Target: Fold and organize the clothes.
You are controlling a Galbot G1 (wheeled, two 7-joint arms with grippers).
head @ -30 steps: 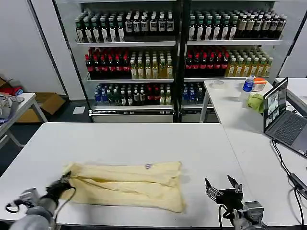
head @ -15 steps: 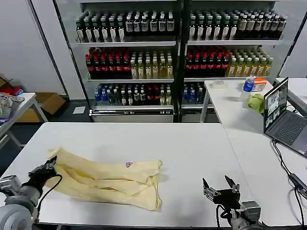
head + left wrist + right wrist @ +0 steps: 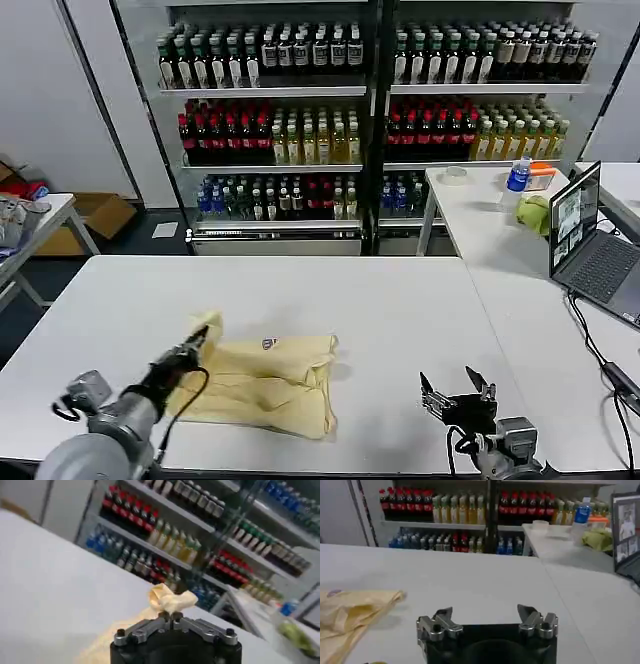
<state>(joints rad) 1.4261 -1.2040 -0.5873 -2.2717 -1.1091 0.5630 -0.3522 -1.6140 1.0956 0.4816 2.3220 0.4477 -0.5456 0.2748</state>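
Your left gripper pinches the left end of the cream shirt, lifted above the white table. The garment's long axis runs rightward from those fingers; your right gripper waits wide open, well right.

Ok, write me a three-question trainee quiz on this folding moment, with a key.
1. True or false: the left gripper is shut on a bunched end of the cream garment.
2. Multiple choice: the right gripper is (A) gripping the garment, (B) open above the white table, apart from the garment, (C) holding a bottle.
3. Fill in: the garment's small label lies near its edge toward the ____.

Key: 1 true. 2 B. 3 shelves.
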